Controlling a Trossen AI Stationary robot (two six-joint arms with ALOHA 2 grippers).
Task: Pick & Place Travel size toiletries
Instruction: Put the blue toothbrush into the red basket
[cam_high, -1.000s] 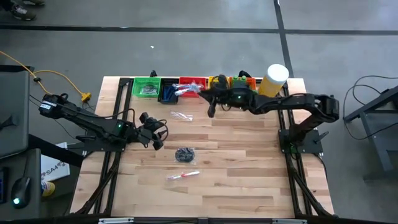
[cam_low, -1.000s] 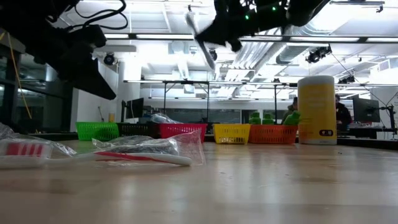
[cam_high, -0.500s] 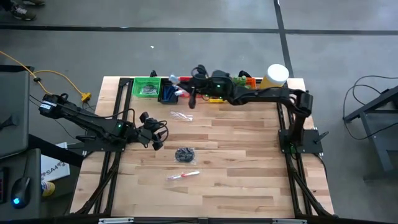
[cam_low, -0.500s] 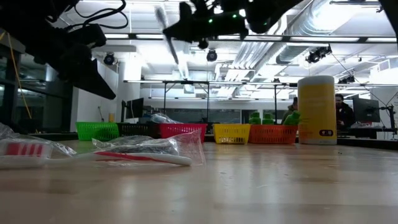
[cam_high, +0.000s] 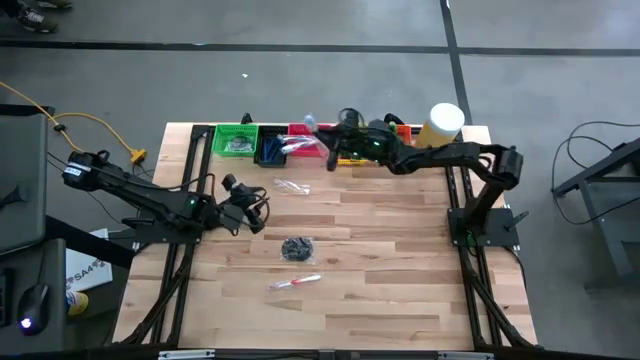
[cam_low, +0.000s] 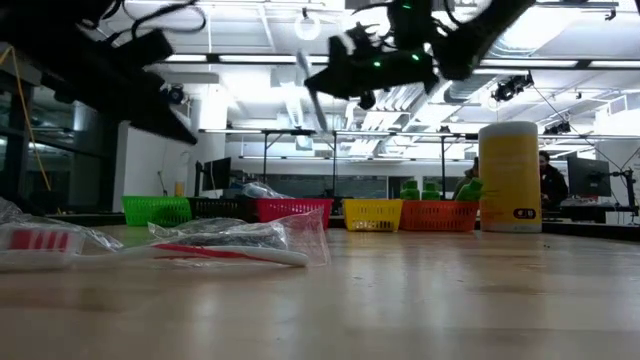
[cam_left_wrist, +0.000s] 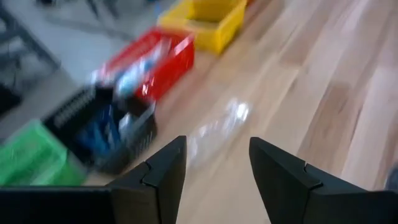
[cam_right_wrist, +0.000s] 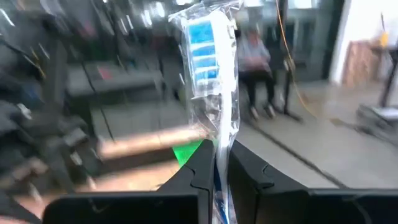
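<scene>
Up at the table's twelve o'clock edge, your right gripper (cam_high: 330, 150) hangs over the row of bins, fingers pinched on a clear-wrapped blue toothbrush (cam_right_wrist: 208, 68). You look to be mid-transfer; next, line it up with your left gripper for a handover; the red bin (cam_high: 308, 135) already holds wrapped brushes. The green bin (cam_high: 236, 139) and dark bin (cam_high: 270, 150) hold items I can't identify. Your left gripper (cam_left_wrist: 214, 165) is starting to move up from nine o'clock, fingers spread and empty, pointing toward a clear-wrapped piece (cam_high: 291, 186).

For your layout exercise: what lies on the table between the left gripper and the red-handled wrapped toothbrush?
In the high view, a dark round disc lies between left gripper and toothbrush.
</scene>
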